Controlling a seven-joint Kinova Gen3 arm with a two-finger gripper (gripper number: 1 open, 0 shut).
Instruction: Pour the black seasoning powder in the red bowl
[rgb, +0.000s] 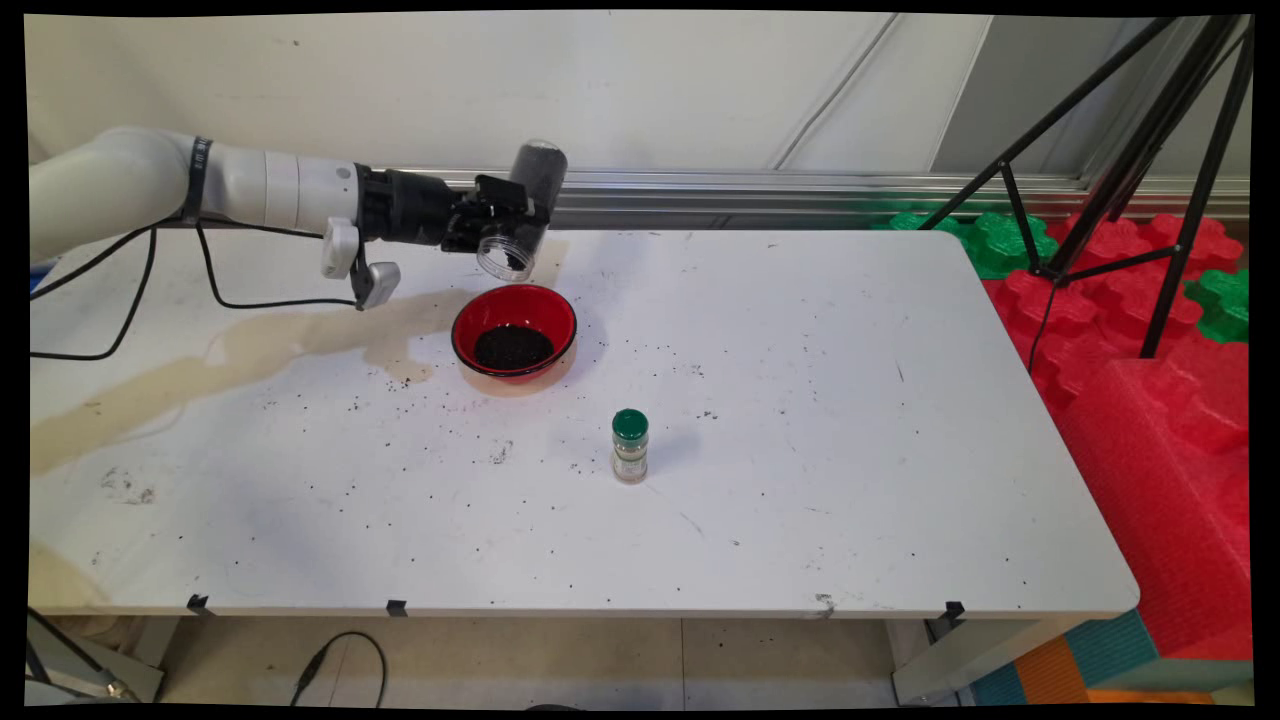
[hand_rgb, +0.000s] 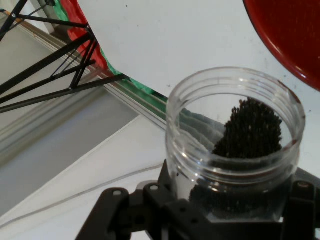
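Note:
My gripper (rgb: 512, 218) is shut on a clear plastic jar (rgb: 522, 212), held tilted with its open mouth pointing down toward the table, above and just behind a red bowl (rgb: 514, 330). Dark grains lie in the bowl's middle. In the hand view the jar (hand_rgb: 235, 145) fills the lower right, and a small heap of dark grains still clings inside it. The bowl's red rim (hand_rgb: 285, 35) shows at that view's upper right. A small spice bottle with a green cap (rgb: 630, 445) stands upright to the bowl's front right, well away from the gripper.
Dark grains are scattered over the white table (rgb: 800, 450), and the arm's brownish shadow (rgb: 250, 350) runs left of the bowl. A black tripod (rgb: 1130, 150) stands beyond the table's right edge over red and green foam blocks (rgb: 1150, 340). Black cables hang from the arm.

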